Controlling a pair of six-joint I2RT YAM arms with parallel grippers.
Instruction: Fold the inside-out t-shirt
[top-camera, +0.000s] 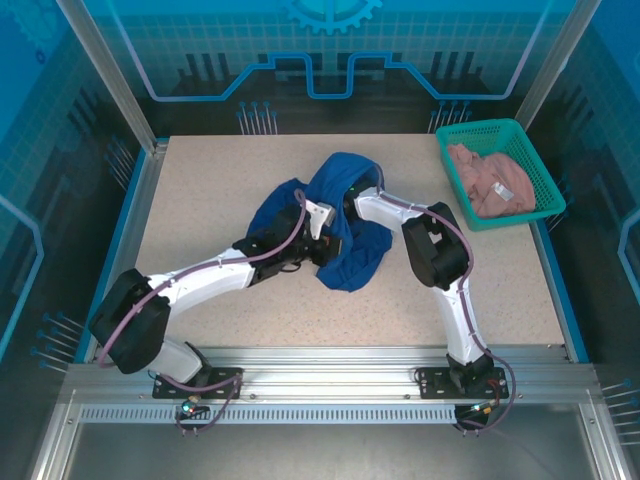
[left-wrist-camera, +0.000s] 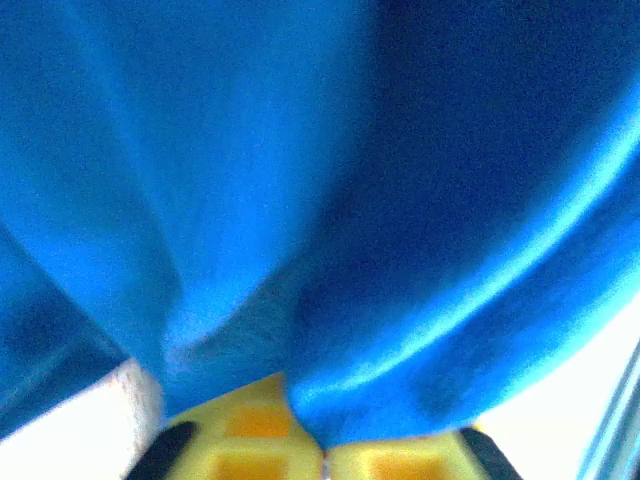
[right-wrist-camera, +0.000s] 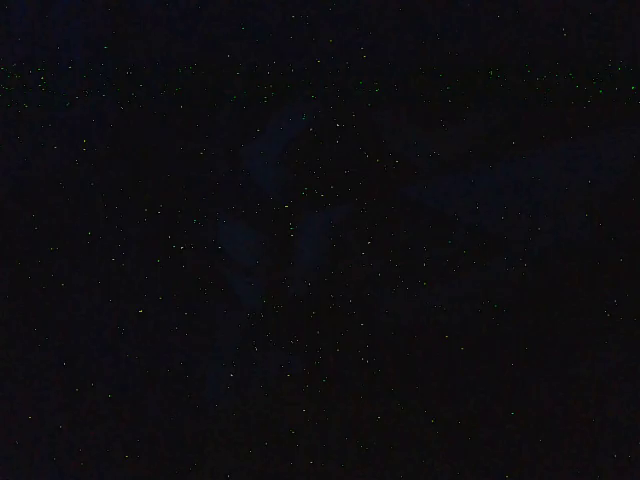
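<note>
The inside-out t-shirt (top-camera: 352, 262) lies bunched in a royal blue heap at the middle of the table (top-camera: 210, 200), partly lifted between the two arms. Its blue folds (left-wrist-camera: 300, 180) hang close before the left wrist camera. My left gripper (left-wrist-camera: 322, 452) is shut, its yellow fingers (left-wrist-camera: 250, 440) pressed together with a fold of the shirt pinched at their tips. The right arm's wrist (top-camera: 375, 208) reaches into the heap from the right, and its gripper is buried under the cloth. The right wrist view is black.
A green basket (top-camera: 541, 168) stands at the back right corner with a pinkish-beige garment (top-camera: 488, 180) in it. Bare tabletop lies to the left of the heap and in front of it. Metal posts and blue walls ring the table.
</note>
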